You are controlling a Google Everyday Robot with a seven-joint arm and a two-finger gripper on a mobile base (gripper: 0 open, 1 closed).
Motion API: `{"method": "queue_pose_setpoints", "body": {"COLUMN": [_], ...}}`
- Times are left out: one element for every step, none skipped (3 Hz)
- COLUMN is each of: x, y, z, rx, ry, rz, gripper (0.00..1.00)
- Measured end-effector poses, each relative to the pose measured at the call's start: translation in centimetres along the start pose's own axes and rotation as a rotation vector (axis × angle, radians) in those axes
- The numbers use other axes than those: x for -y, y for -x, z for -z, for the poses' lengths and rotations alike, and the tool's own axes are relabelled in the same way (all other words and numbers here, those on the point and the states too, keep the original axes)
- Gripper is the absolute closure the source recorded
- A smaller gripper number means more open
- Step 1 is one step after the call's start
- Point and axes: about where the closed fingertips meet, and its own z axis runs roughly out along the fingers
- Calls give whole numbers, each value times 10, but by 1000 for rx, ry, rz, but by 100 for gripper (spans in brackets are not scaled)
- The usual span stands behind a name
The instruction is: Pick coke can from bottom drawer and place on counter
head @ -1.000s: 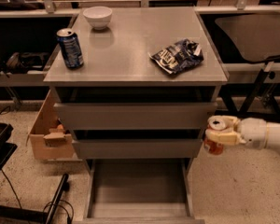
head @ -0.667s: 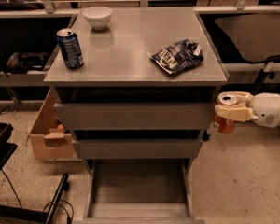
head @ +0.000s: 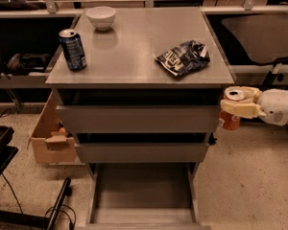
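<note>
My gripper (head: 236,105) is shut on the red-orange coke can (head: 229,120), whose silver top shows between the pale fingers. It holds the can upright in the air, just right of the cabinet, level with the top drawer and a little below the counter's (head: 134,47) right edge. The bottom drawer (head: 141,188) is pulled open below, and its flat grey floor has nothing on it.
On the counter stand a dark blue can (head: 73,49) at the left, a white bowl (head: 101,17) at the back and a crumpled chip bag (head: 183,56) at the right. A cardboard box (head: 50,138) sits on the floor left of the cabinet.
The gripper has lifted the coke can upward beside the cabinet, from the middle drawer's level to just under the counter's edge.
</note>
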Motion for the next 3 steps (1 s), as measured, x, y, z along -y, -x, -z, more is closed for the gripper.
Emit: {"method": "queue_pose_setpoints", "body": {"x": [-5, 2, 21], "y": [59, 152, 215], "z": [-4, -24, -49], "rx": [75, 190, 258], "ry": [-48, -92, -103], "rz": [44, 89, 107], "gripper": [100, 100, 100]}}
